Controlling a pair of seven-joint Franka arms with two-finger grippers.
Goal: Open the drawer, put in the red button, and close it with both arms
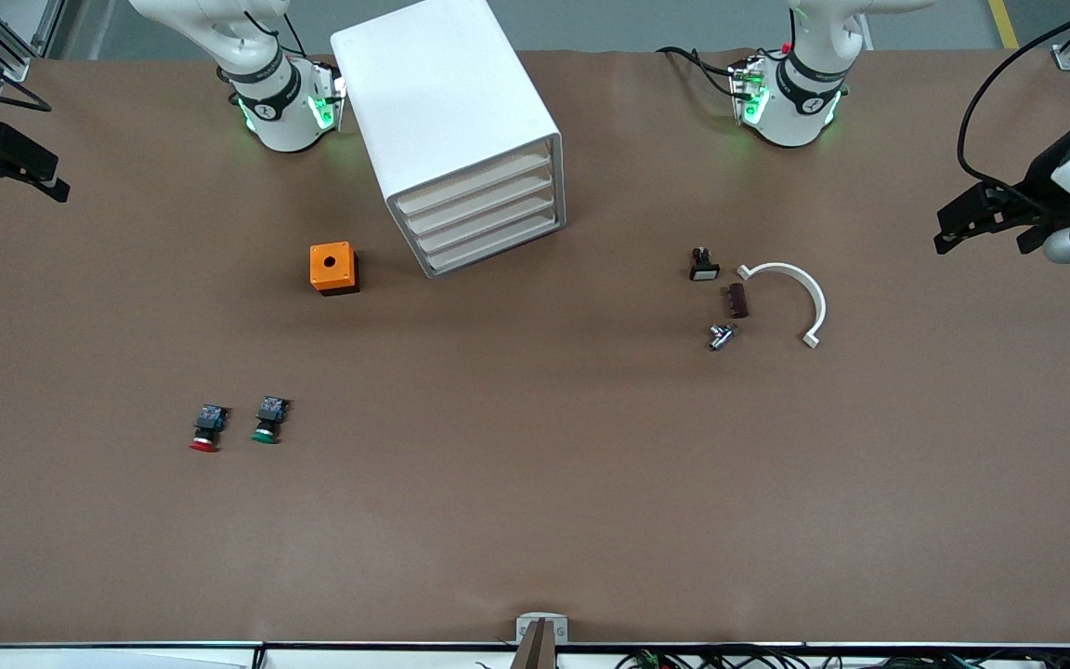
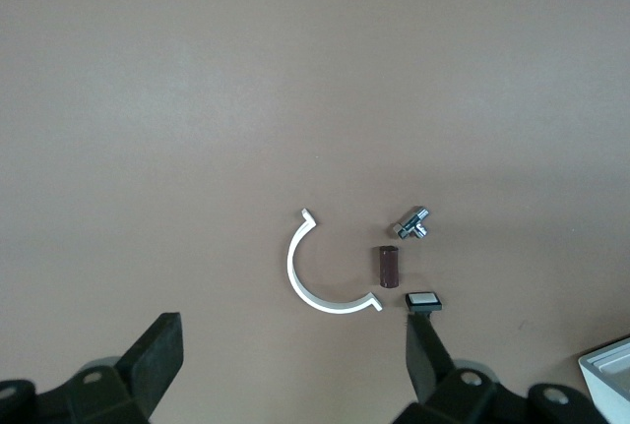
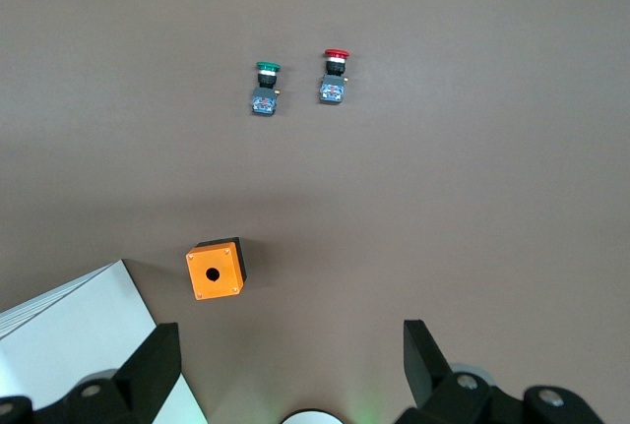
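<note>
Both tools, left tool (image 2: 295, 370) and right tool (image 3: 285, 370), gape wide, holding nothing.

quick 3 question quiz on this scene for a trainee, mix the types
1. True or false: all four drawers of the cabinet are shut.
2. Which lies nearer the orange box? A) red button B) green button
3. Fill in: the left gripper and right gripper are both ____, each waiting at its own end of the table.

Key: 1 true; 2 B; 3 open
</note>
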